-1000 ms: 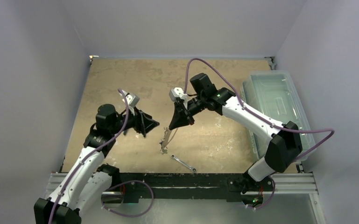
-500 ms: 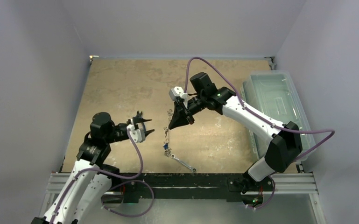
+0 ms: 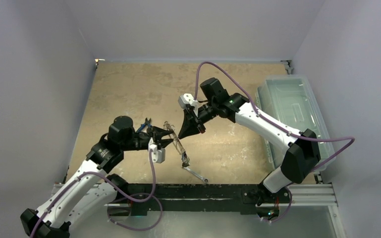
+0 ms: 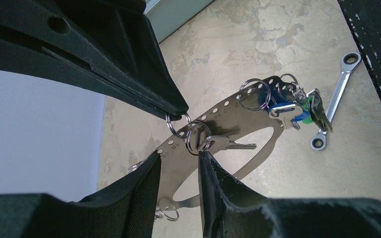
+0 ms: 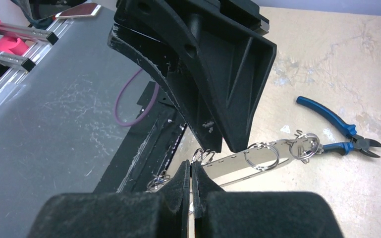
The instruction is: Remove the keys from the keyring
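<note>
since a moment ago the left fingers (image 4: 218, 193), narrowly apart, had reached the keyring (image 4: 223, 113) beside one key (image 4: 230, 144); the right fingers (image 5: 213, 198) pinched its middle tightly.

- The worktop (image 3: 129, 89) carries a bin (image 3: 292, 111) along its right edge, well apart from everything else.
- The keyring (image 3: 177, 144) is near the middle, between the two pincers. The right pincer (image 3: 181, 136) is near its middle. The left pincer (image 3: 168, 143) is just to its left, with both fingers on one side of its band.
- The keys (image 3: 185, 159) bunch at the keyring's near end, and one more hangs by the left pincer's tips.
- A wrench (image 3: 194, 173) lies on the worktop just in front of the keys, toward the near edge.
- Pliers (image 3: 144, 125) lie left of the keyring, behind the left pincer.
</note>
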You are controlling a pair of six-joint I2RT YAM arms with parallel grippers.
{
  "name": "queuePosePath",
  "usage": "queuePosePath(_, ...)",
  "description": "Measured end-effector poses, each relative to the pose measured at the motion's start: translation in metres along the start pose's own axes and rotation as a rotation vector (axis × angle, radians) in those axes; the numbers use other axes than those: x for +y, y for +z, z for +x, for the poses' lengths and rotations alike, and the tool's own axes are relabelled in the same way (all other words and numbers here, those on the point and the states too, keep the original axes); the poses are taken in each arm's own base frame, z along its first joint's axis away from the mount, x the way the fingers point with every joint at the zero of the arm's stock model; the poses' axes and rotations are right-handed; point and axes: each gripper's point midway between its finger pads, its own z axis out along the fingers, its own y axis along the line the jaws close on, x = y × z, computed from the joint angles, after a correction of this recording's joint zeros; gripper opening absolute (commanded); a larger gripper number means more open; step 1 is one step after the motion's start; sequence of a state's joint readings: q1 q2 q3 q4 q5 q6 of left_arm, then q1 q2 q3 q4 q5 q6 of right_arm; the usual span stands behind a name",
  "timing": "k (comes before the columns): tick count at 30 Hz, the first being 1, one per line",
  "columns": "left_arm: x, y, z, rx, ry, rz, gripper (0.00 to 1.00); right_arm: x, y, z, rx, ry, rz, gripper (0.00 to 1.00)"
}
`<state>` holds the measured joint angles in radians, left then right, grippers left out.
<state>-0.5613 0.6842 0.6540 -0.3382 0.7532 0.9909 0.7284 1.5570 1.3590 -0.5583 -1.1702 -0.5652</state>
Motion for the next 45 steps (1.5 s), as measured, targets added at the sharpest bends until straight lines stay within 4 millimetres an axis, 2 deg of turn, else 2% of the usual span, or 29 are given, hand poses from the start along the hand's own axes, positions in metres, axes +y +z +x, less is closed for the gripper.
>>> queuePosePath(17, -0.011, 0.007, -0.005, -0.014, -0.035, 0.053, 0.3, 0.002, 0.001, 0.0, 0.002, 0.001, -0.005, 0.0)
queuePosePath(21, -0.013, 0.008, -0.006, -0.019, -0.058, 0.058, 0.19, 0.002, 0.001, 0.0, 0.002, 0.001, -0.005, 0.0)
queuePosePath(25, -0.014, 0.009, -0.006, -0.019, -0.077, 0.06, 0.01, 0.002, 0.002, 0.0, 0.002, 0.001, -0.006, 0.0)
queuePosePath(27, -0.012, 0.009, -0.006, -0.017, -0.089, 0.05, 0.0, 0.002, 0.002, 0.0, 0.003, 0.003, -0.007, 0.0)
queuePosePath(33, -0.006, 0.009, -0.005, 0.004, -0.23, -0.004, 0.0, 0.002, 0.001, 0.0, 0.002, -0.001, -0.006, 0.0)
queuePosePath(45, -0.012, 0.004, -0.014, -0.07, -0.612, -0.125, 0.0, -0.001, -0.002, 0.0, -0.003, 0.001, 0.001, 0.0)
